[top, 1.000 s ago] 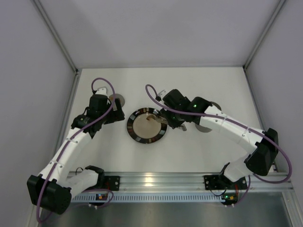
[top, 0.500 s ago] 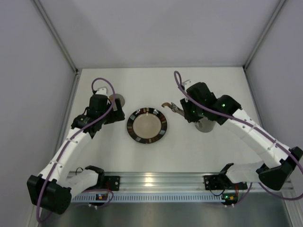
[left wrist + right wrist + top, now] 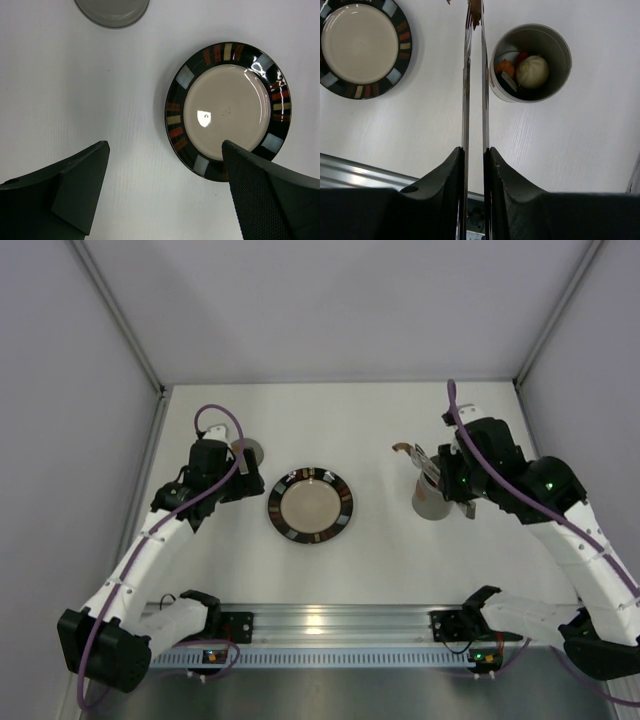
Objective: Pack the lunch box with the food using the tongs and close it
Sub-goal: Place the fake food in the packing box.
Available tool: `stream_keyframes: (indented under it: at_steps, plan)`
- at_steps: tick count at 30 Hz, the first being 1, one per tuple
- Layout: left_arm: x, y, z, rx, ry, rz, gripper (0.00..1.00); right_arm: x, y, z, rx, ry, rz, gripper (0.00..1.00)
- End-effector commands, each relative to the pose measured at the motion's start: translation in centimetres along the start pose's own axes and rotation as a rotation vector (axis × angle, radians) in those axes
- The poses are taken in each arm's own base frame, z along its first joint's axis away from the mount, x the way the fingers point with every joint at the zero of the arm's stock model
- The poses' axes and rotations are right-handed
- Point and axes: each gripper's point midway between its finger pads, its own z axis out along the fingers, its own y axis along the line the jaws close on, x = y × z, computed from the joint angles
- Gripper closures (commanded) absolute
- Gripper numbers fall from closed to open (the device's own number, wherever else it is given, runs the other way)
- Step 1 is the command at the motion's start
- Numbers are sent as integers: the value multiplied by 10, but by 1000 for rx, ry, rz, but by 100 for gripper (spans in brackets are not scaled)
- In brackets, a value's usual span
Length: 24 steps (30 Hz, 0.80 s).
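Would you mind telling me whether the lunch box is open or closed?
Open: the lunch box shows food inside, and its lid lies apart near the plate.

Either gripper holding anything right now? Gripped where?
Right gripper pinches the long silvery metal tongs across both arms, away from the tips; tips hold a small brown piece. Left gripper open, empty.

The left gripper (image 3: pixel 164 146) hangs centre-left in the overhead view, jaws wide, empty. The right gripper (image 3: pixel 474 151), centre-right, pinches the tongs (image 3: pixel 466 80).
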Motion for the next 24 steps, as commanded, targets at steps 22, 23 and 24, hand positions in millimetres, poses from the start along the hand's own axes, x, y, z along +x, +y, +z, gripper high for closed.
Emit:
stream_keyframes:
  at_steps: [22,23,24]
  plan:
    - [-9,-7,1,44,-36,0,1,58,-56,-59,178,21,170,88]
    - [-9,-8,2,44,-34,0,1,59,-55,-60,174,19,175,87]
    - [-9,-8,1,45,-36,1,1,62,-55,-59,173,24,176,87]
